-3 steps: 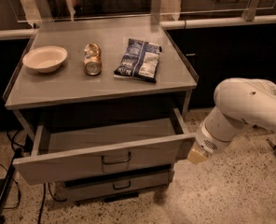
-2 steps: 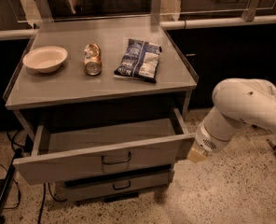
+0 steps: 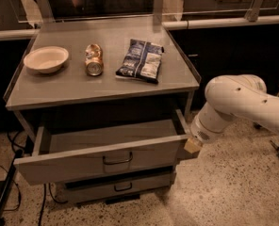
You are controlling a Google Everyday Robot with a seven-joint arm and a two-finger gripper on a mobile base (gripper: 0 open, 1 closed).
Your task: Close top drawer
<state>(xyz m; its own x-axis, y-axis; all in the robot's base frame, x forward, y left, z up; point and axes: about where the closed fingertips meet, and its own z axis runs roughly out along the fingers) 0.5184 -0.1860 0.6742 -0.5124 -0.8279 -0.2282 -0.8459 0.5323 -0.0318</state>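
The top drawer (image 3: 73, 164) is a wide grey metal drawer, pulled well out of the cart, its shallow tray showing nothing inside. Its flat front panel has a small dark loop handle (image 3: 117, 160) at centre. My gripper (image 3: 191, 146) is at the end of the white arm (image 3: 236, 102), at the drawer's right front corner, touching or almost touching it. Its fingers show as a small tan block just below the wrist.
A lower grey drawer (image 3: 118, 187) sits slightly out beneath. On the cart top (image 3: 73, 86) lie a white bowl (image 3: 45, 59), a crushed can (image 3: 94, 59) and a dark chip bag (image 3: 140, 60). A dark pole (image 3: 3, 197) and cables are at the left. Speckled floor at the right.
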